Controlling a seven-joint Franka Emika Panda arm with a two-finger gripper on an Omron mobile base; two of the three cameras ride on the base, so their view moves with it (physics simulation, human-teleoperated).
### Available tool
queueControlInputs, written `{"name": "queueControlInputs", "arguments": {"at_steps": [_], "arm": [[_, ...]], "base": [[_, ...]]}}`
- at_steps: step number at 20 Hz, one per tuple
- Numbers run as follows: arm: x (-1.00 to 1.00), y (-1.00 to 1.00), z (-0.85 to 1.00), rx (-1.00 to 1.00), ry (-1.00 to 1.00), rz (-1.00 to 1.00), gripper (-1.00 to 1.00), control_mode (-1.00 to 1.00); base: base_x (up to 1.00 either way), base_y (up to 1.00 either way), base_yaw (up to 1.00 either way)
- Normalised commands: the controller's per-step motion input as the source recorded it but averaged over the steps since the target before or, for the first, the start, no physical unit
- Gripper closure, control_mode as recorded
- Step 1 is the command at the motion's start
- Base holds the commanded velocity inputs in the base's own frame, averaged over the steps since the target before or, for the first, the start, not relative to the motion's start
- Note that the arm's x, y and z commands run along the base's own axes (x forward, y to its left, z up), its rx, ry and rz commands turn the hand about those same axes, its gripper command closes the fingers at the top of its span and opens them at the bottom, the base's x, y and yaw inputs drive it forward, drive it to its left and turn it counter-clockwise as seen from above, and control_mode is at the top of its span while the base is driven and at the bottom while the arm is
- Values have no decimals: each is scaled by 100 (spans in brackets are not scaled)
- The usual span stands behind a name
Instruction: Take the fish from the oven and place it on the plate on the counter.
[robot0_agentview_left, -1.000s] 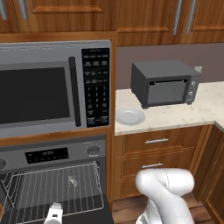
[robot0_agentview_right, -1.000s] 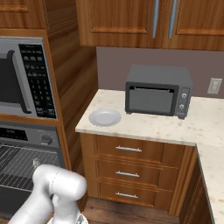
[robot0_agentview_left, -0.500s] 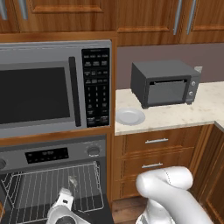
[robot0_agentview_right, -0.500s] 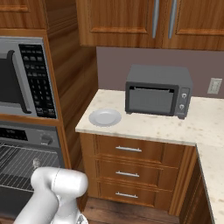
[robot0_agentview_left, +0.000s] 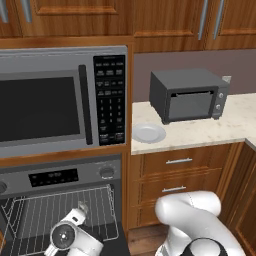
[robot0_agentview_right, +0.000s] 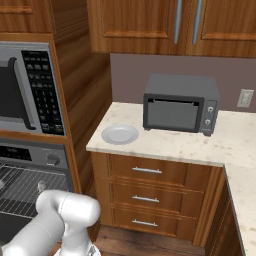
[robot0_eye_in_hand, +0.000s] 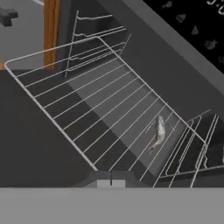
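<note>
lying on the oven (robot0_agentview_left: 60, 177) rack, fish (robot0_eye_in_hand: 159, 132); fingers closed, empty.

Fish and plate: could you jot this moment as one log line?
fish: on oven rack | plate: bare, on counter | gripper: shut, nothing held

Open oven (robot0_agentview_left: 60, 210) mouth ahead, clear above wire rack (robot0_eye_in_hand: 100, 113); side rails (robot0_eye_in_hand: 192, 148) crowding fish (robot0_eye_in_hand: 159, 131) beyond gripper (robot0_agentview_left: 82, 207).
</note>
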Motion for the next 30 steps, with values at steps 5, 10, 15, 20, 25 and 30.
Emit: {"name": "queueControlInputs", "arguments": {"at_steps": [5, 10, 15, 20, 25, 30], "arm": [[8, 0, 0, 0, 16, -26, -100, -100], [3, -9, -27, 0, -1, -10, -100, -100], [4, -58, -35, 4, -9, 0, -100, -100], [51, -41, -21, 0, 0, 0, -100, -100], [61, -28, -17, 4, 3, 0, -100, -100], [17, -7, -7, 20, 0, 0, -100, -100]], "base": [[0, 0, 0], [0, 0, 0], [0, 0, 0], [0, 0, 0], [0, 0, 0], [0, 0, 0]]}}
